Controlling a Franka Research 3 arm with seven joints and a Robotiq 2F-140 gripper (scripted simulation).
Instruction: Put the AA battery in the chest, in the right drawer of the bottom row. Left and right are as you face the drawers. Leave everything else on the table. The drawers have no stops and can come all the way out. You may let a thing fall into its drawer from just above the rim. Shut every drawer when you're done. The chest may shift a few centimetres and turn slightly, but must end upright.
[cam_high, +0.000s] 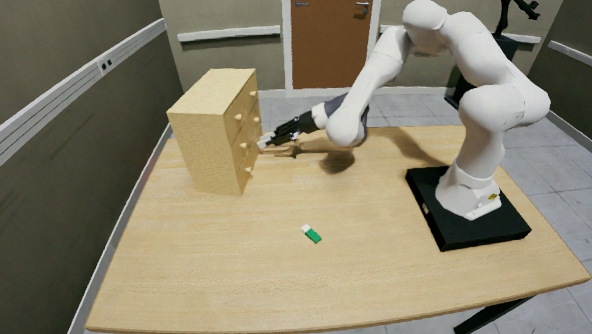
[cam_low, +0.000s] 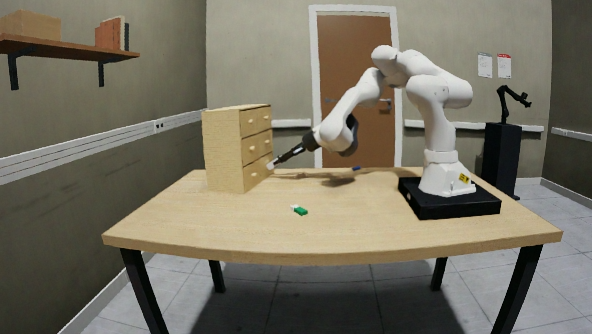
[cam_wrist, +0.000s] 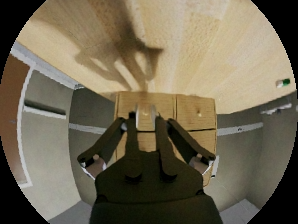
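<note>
We see a light wooden table (cam_low: 350, 240) with a curved front edge, standing on dark legs over a grey tiled floor (cam_low: 320, 300). Directly on it, toward its far left part, the wooden chest (cam_high: 210, 135) stands upright. On the right side lies a black base plate (cam_high: 505, 230) carrying the arm. Near the middle, well apart from both, a small green and white block (cam_high: 311, 233) lies flat. A tiny blue item (cam_low: 356, 168) rests near the far edge; we cannot tell what it is.
</note>
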